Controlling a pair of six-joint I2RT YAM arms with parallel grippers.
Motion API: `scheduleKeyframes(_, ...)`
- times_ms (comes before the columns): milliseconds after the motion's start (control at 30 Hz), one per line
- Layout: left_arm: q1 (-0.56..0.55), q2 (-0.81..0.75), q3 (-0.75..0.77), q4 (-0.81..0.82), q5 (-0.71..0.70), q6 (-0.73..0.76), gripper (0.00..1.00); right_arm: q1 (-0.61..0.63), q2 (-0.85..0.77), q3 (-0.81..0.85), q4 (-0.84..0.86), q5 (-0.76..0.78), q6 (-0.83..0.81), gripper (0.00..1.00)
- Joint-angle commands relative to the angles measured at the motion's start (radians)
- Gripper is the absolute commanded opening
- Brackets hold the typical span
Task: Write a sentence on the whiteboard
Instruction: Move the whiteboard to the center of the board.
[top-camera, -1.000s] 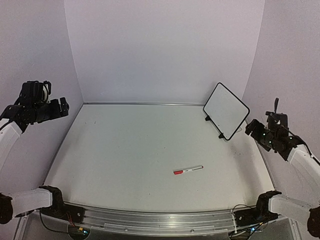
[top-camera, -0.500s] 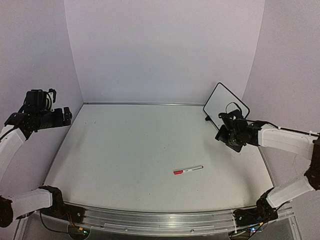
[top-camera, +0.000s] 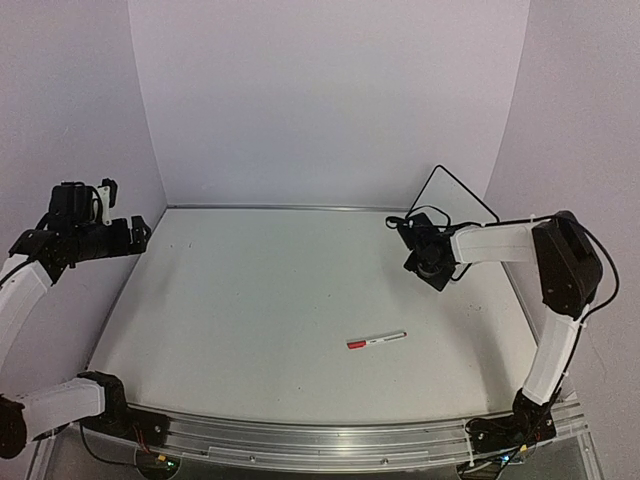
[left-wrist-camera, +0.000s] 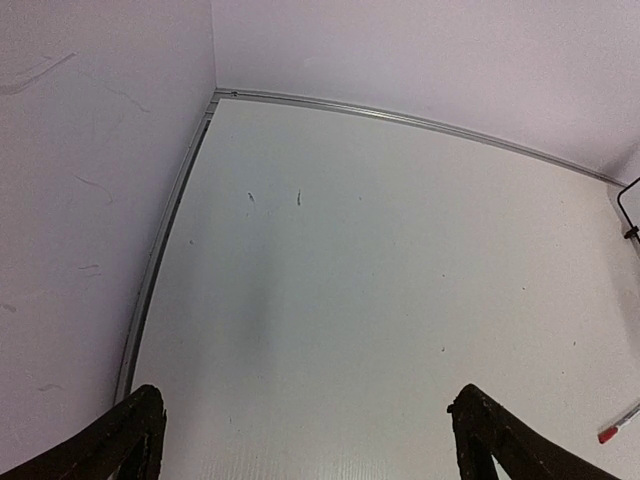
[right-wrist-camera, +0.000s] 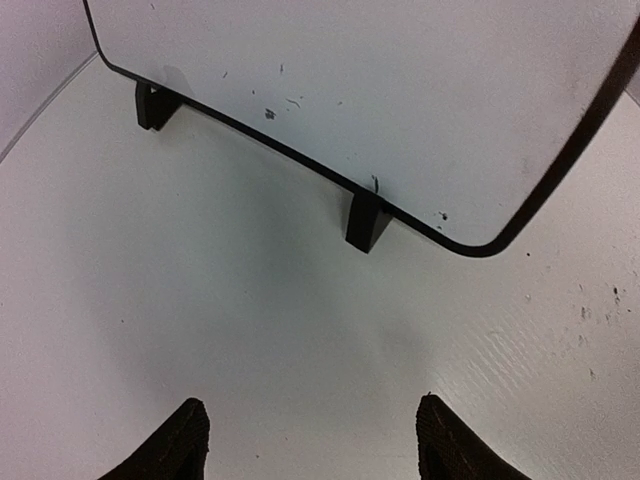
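The whiteboard (right-wrist-camera: 380, 90) looks light, stiff and easy to tip, so the right end effector (right-wrist-camera: 312, 442), released and empty, should pinch its frame edge.

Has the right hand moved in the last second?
Yes. The right hand swung left from the right wall to just in front of the whiteboard.

Top cam sits high over the near edge, looking down and back across the whole tabletop (top-camera: 250, 300). Left wrist cam looks in from the left edge toward the far-left corner and catches the marker (left-wrist-camera: 618, 432), same as up top. Right wrist cam's close on the board (right-wrist-camera: 400, 80) bottom edge, at the far-right corner.
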Motion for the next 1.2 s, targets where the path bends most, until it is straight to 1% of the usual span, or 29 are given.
scheduleKeyframes(0,0.003,-0.006,0.000,0.045,0.090,0.012,1.00,-0.029,0.093,0.111,-0.020,0.073,0.011,0.65)
scheduleKeyframes(233,0.003,-0.001,-0.002,0.047,0.111,0.017,1.00,-0.076,0.188,0.153,-0.062,0.090,0.047,0.62)
scheduleKeyframes(400,0.003,0.004,-0.002,0.048,0.121,0.017,1.00,-0.110,0.243,0.202,-0.086,0.087,0.034,0.60)
scheduleKeyframes(733,0.002,0.007,-0.002,0.049,0.122,0.019,1.00,-0.145,0.303,0.235,-0.105,0.074,0.056,0.56)
scheduleKeyframes(967,0.002,0.010,-0.002,0.050,0.129,0.019,1.00,-0.146,0.331,0.258,-0.114,0.098,0.078,0.47)
scheduleKeyframes(1167,0.002,0.014,-0.003,0.051,0.131,0.019,1.00,-0.146,0.346,0.277,-0.127,0.129,0.085,0.37)
